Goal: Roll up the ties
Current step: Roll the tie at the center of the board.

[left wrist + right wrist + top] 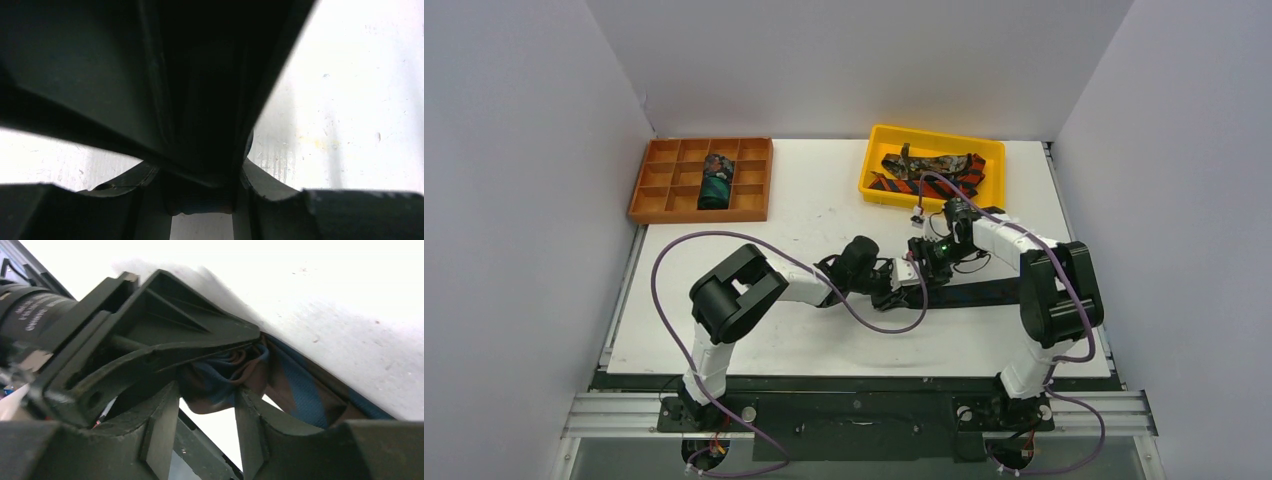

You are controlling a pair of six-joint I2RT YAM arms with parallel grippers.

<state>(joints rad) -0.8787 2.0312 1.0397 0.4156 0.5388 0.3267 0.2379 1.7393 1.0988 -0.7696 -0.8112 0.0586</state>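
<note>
A dark navy tie [984, 292] lies flat on the white table, running right from where the two grippers meet. My left gripper [896, 292] is shut on its bunched end; in the left wrist view dark gripper parts fill much of the picture. My right gripper [921, 265] stands open right beside it, its fingertips [245, 405] touching the folded tie end [300, 390], which is pinched by the left gripper [165, 335]. A red-orange striped tie [924, 187] and a mottled brown tie [934, 163] lie in the yellow bin [874, 160]. A dark teal roll [716, 185] sits in the orange tray [654, 195].
The orange compartment tray is at the back left, the yellow bin at the back centre-right. Purple cables [664, 270] loop over the table from both arms. White walls close in the left, right and back sides.
</note>
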